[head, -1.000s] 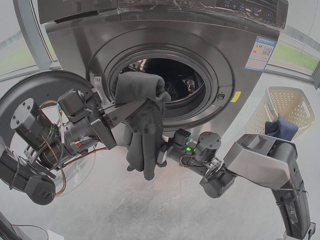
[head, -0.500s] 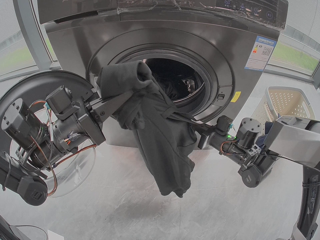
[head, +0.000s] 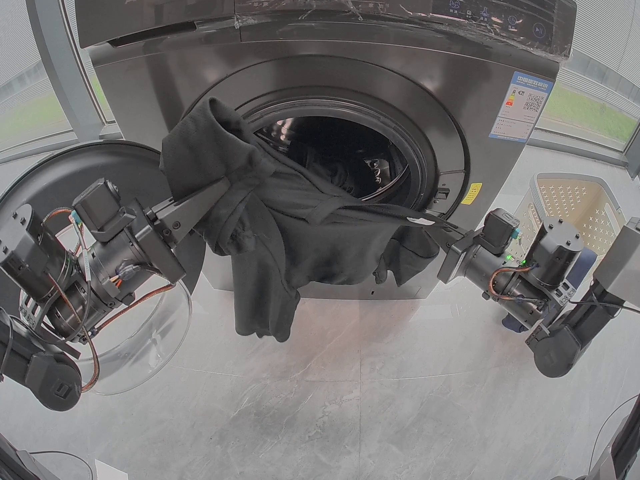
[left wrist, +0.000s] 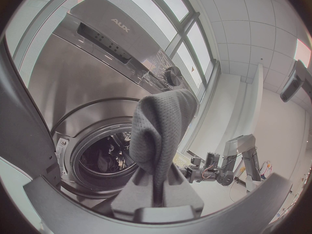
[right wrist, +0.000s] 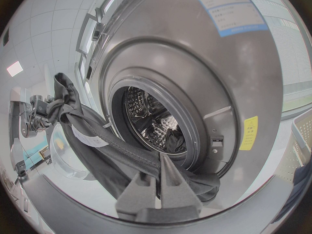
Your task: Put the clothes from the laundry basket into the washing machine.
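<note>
A dark grey garment (head: 293, 228) hangs stretched between both grippers in front of the washing machine (head: 320, 75) and its open drum (head: 340, 158). My left gripper (head: 217, 191) is shut on the garment's bunched left end (left wrist: 159, 130), left of the opening. My right gripper (head: 443, 228) is shut on its hem (right wrist: 130, 150), at the opening's lower right. The slack middle sags below the door ring. Other dark clothes (right wrist: 174, 140) lie inside the drum. The laundry basket (head: 580, 215) stands on the floor at the right, with a blue cloth (head: 587, 261) partly hidden behind my right arm.
The round glass door (head: 100, 268) stands swung open at the left, behind my left arm. Grey tiled floor (head: 347, 395) lies free in front of the machine. Windows run behind the machine on both sides.
My right gripper has taken hold of the garment and pulled it to the right, spreading it out. My left gripper has drawn back to the left with its end.
</note>
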Robot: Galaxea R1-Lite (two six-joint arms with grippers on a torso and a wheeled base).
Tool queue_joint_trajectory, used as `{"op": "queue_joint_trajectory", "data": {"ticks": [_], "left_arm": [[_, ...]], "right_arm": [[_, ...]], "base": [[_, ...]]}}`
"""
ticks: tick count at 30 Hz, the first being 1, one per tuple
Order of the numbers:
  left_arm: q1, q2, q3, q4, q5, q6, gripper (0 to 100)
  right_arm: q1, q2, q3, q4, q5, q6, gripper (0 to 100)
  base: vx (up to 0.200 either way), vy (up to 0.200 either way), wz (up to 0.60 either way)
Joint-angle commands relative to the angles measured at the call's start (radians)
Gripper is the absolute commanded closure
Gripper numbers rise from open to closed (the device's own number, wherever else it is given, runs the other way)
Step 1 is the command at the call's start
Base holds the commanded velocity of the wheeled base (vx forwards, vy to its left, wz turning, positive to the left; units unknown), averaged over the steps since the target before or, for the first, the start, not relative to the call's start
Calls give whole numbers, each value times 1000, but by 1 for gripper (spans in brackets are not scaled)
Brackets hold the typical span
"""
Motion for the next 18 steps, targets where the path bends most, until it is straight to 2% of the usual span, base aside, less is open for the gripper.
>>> {"op": "queue_joint_trajectory", "data": {"ticks": [1, 5, 6, 8, 10, 11, 13, 15, 18], "left_arm": [[3, 10, 2, 2, 7, 23, 100], [-2, 22, -4, 0, 33, 44, 100], [-2, 34, -5, 2, 53, 67, 100], [1, 54, -2, 0, 64, 104, 100], [4, 85, -4, 0, 76, 155, 100], [4, 96, -4, 0, 85, 167, 100], [4, 109, -5, 0, 101, 176, 100], [3, 119, -14, 0, 142, 176, 100], [7, 111, -24, 0, 161, 172, 100]], "right_arm": [[13, -85, 59, -1, -22, 11, 100], [14, -85, 56, -1, -32, 9, 100], [14, -88, 51, -1, -34, 11, 100], [14, -91, 48, -1, -34, 11, 100], [14, -103, 45, -1, -35, 11, 100], [14, -108, 44, -1, -35, 11, 100], [14, -113, 39, -1, -35, 11, 100], [16, -125, 14, -1, -57, 11, 100], [27, -136, -18, -1, -98, 11, 100]], "base": [[0, 0, 0], [0, 0, 0], [0, 0, 0], [0, 0, 0], [0, 0, 0], [0, 0, 0], [0, 0, 0], [0, 0, 0], [0, 0, 0]]}}
